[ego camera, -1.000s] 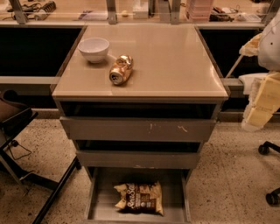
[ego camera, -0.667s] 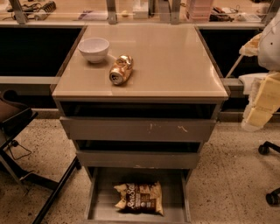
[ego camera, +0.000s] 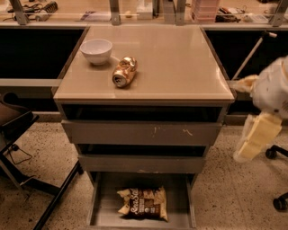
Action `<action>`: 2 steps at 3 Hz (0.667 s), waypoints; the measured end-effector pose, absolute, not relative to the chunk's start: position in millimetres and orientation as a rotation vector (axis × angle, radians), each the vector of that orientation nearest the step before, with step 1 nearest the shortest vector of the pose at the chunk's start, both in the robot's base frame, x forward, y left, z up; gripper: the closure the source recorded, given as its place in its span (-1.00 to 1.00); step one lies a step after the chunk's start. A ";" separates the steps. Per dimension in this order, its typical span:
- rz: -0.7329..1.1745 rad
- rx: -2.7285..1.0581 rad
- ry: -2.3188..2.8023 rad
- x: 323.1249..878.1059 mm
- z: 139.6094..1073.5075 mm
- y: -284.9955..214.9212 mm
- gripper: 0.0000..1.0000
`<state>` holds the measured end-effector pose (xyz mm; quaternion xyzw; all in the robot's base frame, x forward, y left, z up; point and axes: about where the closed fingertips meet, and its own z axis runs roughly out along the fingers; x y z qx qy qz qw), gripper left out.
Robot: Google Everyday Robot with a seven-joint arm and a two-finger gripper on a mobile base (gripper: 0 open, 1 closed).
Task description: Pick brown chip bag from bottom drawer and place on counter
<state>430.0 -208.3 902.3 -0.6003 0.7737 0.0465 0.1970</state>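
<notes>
The brown chip bag lies flat on the floor of the open bottom drawer, low in the view, white lettering up. The beige counter caps the grey drawer cabinet. My gripper, cream and white, hangs at the right edge of the view, beside the cabinet's right side. It is about level with the upper drawers and well above and to the right of the bag. It holds nothing that I can see.
A white bowl and a crushed gold can sit on the counter's left part. A scratched drawer front juts out above the bottom drawer. A dark chair stands at left, chair casters at right. A cluttered shelf runs behind.
My gripper has moved down and a little to the left along the cabinet's right side. The bag, can and bowl have not moved.
</notes>
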 end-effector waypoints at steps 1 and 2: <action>0.381 -1.596 2.161 427.4 802.9 -183.4 -1.00; 0.489 -1.530 2.179 446.9 716.3 -158.7 -1.00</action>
